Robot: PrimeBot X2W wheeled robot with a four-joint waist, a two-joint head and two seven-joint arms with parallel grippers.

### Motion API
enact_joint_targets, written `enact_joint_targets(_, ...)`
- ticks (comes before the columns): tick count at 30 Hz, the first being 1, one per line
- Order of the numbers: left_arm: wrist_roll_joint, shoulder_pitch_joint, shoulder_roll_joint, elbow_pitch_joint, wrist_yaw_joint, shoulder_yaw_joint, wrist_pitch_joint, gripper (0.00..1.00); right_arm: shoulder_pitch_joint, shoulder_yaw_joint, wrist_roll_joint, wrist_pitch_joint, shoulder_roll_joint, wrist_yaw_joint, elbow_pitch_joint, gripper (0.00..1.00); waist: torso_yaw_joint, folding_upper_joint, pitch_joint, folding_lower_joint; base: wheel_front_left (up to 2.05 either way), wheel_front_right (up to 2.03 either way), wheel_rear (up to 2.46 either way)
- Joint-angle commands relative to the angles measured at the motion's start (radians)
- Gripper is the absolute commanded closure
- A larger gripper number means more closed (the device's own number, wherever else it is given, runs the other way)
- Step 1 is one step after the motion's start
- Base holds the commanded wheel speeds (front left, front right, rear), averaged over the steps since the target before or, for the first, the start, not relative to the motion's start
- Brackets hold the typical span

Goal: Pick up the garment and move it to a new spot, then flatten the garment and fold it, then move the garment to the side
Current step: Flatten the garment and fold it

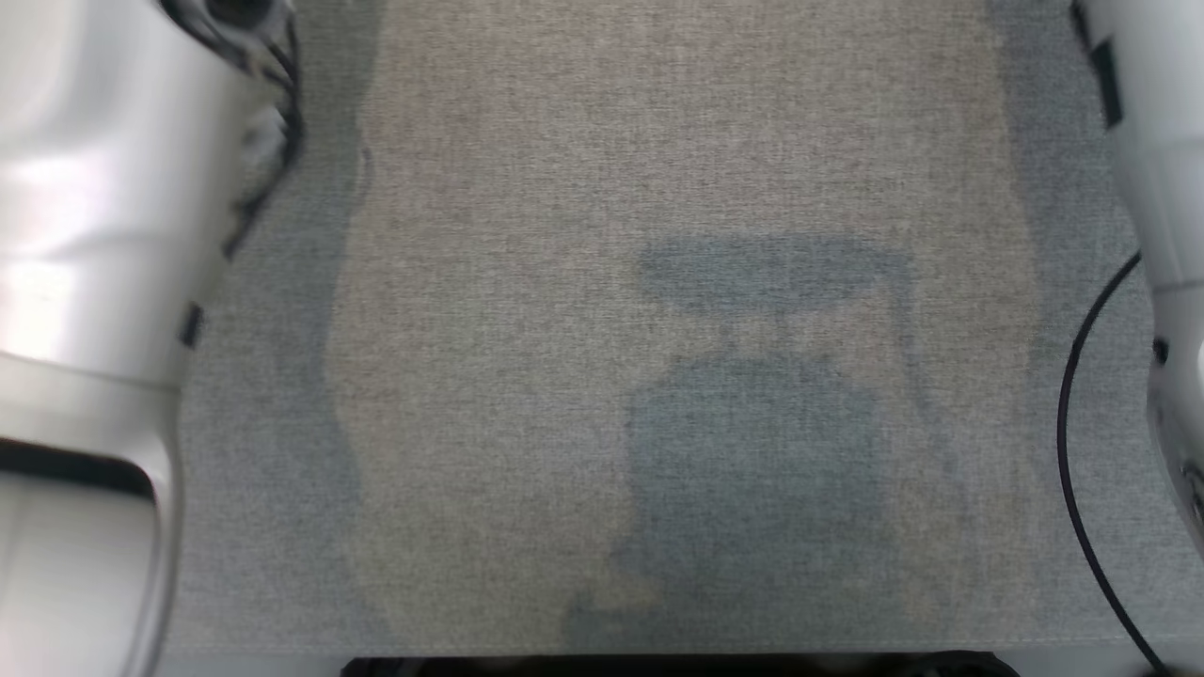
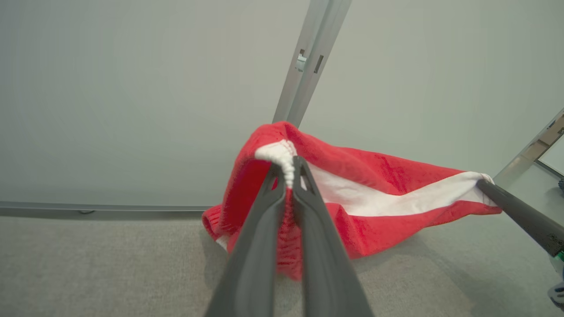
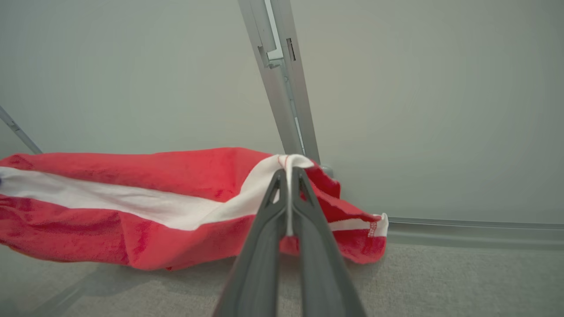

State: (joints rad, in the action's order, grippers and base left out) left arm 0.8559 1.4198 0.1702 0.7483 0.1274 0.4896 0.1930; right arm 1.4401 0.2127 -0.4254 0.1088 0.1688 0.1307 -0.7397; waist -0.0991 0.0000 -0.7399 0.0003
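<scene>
Garment (image 2: 374, 185), red with a white stripe, hangs just above the grey table (image 2: 88, 273), stretched between two grips. Left fingers (image 2: 269, 193) are pinched tight on one white edge of it. Right fingers (image 3: 271, 198) are pinched tight on another white edge. Its low folds sag down toward the table, and I cannot tell if they touch it.

I think a few things can go wrong. Each grip has only a small bit of cloth. A hard pull can make an edge slip out, and then that side flops onto the table in a heap. If the arms come down while the middle sags, the cloth can bunch up under itself and lie wrinkled, not flat. If the low part drags on the rough table, it can catch and fold the wrong way.
</scene>
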Motion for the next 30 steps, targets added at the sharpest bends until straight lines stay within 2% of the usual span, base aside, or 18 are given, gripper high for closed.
enact_joint_targets(1, 0.023, -0.049, -0.006, -0.021, 0.004, 0.057, 0.02, 1.0, -0.044, 0.041, -0.04, 0.022, 0.025, 0.0, 0.003, 1.0, 0.024, 0.0, -0.024, -0.0003, 0.0, 0.0, 0.0)
enact_joint_targets(5, 0.097, -0.189, 0.048, -0.106, 0.004, 0.218, 0.055, 1.0, -0.192, 0.158, -0.174, 0.047, 0.1, 0.0, 0.049, 1.0, 0.025, 0.0, -0.002, -0.0003, 0.0, 0.0, 0.0)
enact_joint_targets(9, 0.174, -0.303, 0.087, -0.186, 0.004, 0.306, 0.07, 1.0, -0.344, 0.25, -0.298, 0.046, 0.204, -0.001, 0.12, 1.0, 0.017, 0.0, 0.039, -0.0003, 0.0, 0.0, 0.0)
enact_joint_targets(14, 0.204, -0.374, 0.113, -0.261, 0.004, 0.3, 0.071, 1.0, -0.454, 0.318, -0.423, 0.052, 0.29, -0.001, 0.212, 1.0, 0.01, 0.0, 0.086, -0.0003, 0.0, 0.0, 0.0)
enact_joint_targets(19, 0.201, -0.414, 0.117, -0.287, 0.004, 0.306, 0.072, 1.0, -0.475, 0.359, -0.465, 0.07, 0.332, -0.001, 0.239, 1.0, 0.014, 0.0, 0.107, -0.0003, 0.0, 0.0, 0.0)
enact_joint_targets(20, 0.197, -0.417, 0.119, -0.286, 0.005, 0.31, 0.072, 1.0, -0.472, 0.367, -0.466, 0.072, 0.335, -0.001, 0.238, 0.98, 0.014, 0.0, 0.108, -0.0003, 0.0, 0.0, 0.0)
enact_joint_targets(23, 0.193, -0.418, 0.117, -0.278, 0.005, 0.315, 0.072, 1.0, -0.451, 0.391, -0.467, 0.083, 0.336, -0.001, 0.231, 0.71, 0.016, 0.0, 0.109, -0.0003, 0.0, 0.0, 0.0)
enact_joint_targets(26, 0.191, -0.419, 0.114, -0.271, 0.005, 0.316, 0.072, 1.0, -0.44, 0.407, -0.469, 0.092, 0.335, -0.001, 0.226, 0.63, 0.018, 0.0, 0.112, -0.0003, 0.0, 0.0, 0.0)
enact_joint_targets(30, 0.19, -0.421, 0.108, -0.261, 0.005, 0.323, 0.072, 1.0, -0.433, 0.424, -0.47, 0.1, 0.341, -0.001, 0.22, 0.58, 0.018, 0.0, 0.116, -0.0003, 0.0, 0.0, 0.0)
